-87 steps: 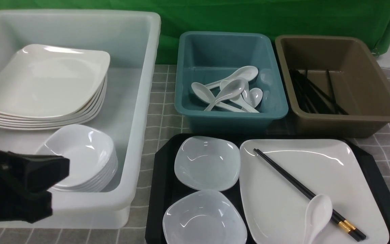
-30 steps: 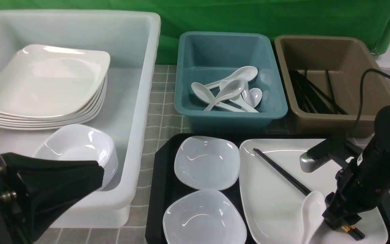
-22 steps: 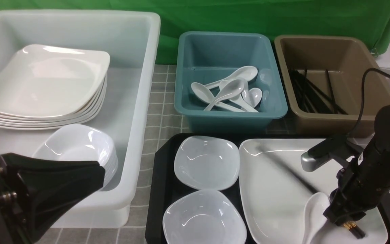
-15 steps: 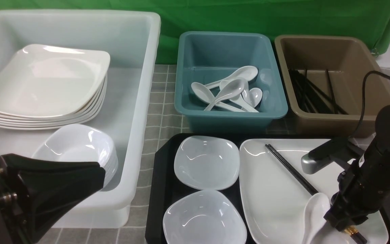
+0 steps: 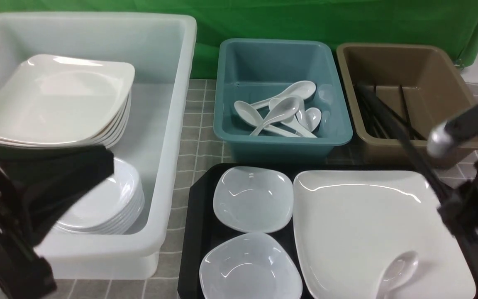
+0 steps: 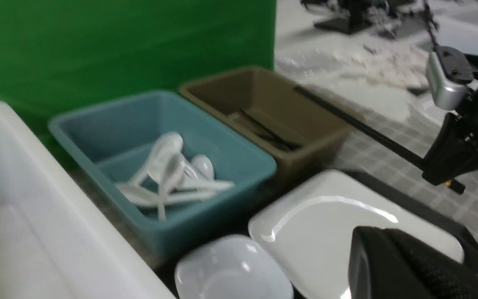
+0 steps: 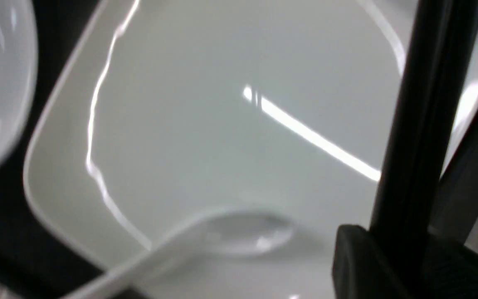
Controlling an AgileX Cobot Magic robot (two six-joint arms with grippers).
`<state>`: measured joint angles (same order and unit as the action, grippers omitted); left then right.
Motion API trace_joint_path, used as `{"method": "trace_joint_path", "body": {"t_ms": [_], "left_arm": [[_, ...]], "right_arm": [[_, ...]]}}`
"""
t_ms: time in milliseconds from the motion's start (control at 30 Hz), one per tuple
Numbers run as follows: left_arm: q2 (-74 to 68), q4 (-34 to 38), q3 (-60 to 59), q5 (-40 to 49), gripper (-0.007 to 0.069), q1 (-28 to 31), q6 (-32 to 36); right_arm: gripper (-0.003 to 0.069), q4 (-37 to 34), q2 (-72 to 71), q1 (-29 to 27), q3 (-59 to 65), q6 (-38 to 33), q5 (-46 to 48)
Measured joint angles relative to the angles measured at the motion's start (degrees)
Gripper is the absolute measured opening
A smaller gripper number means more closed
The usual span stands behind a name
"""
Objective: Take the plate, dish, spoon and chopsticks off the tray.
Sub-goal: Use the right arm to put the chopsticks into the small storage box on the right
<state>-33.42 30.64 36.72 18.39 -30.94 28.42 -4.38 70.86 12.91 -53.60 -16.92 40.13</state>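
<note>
My right gripper (image 5: 454, 207) is shut on the thick end of the black chopsticks (image 5: 401, 133) and holds them in the air. Their thin tips reach over the brown tub (image 5: 450, 70). From the left wrist view the held chopsticks (image 6: 359, 124) slant up out of the right gripper (image 6: 438, 176). The large white plate (image 5: 347, 224) lies on the right half of the black tray (image 5: 191, 232). The white spoon (image 5: 396, 270) lies on the plate's near right part. Two small white dishes (image 5: 253, 199) (image 5: 249, 268) sit on the tray's left. My left gripper (image 5: 106, 164) is shut and empty, low at the left.
A big white tub (image 5: 172, 124) at the left holds stacked plates and stacked small dishes. A teal tub (image 5: 280, 54) behind the tray holds several spoons. The brown tub holds several black chopsticks. Grey checked cloth covers the table, with a green backdrop behind.
My right gripper has lifted the chopsticks off the plate and carried them up and back toward the brown tub. The spoon has shifted on the plate. My left arm has risen.
</note>
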Motion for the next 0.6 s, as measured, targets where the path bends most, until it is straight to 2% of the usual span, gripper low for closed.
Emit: {"method": "trace_joint_path", "body": {"t_ms": [100, 200, 367, 533, 600], "left_arm": [[0.0, 0.0, 0.0, -4.6, 0.0006, 0.0, 0.1], [0.0, 0.0, 0.0, -5.8, 0.0006, 0.0, 0.5], [0.0, 0.0, 0.0, -3.0, 0.0006, 0.0, 1.5], [0.0, -0.7, 0.0, 1.0, 0.0006, 0.0, 1.6], [0.0, -1.6, 0.0, 2.4, 0.0006, 0.0, 1.6]], "right_arm": [[0.0165, -0.3, 4.3, -2.9, -4.9, 5.2, -7.1], [0.0165, -1.9, 12.7, -6.5, -11.5, 7.1, -10.4], [0.0165, -4.9, 28.1, -10.8, -25.2, 7.3, -11.6], [0.0165, -5.3, 40.9, -12.1, -38.9, 9.1, -11.6], [0.0197, -5.4, 44.9, -12.2, -43.1, 9.7, -9.6]]}}
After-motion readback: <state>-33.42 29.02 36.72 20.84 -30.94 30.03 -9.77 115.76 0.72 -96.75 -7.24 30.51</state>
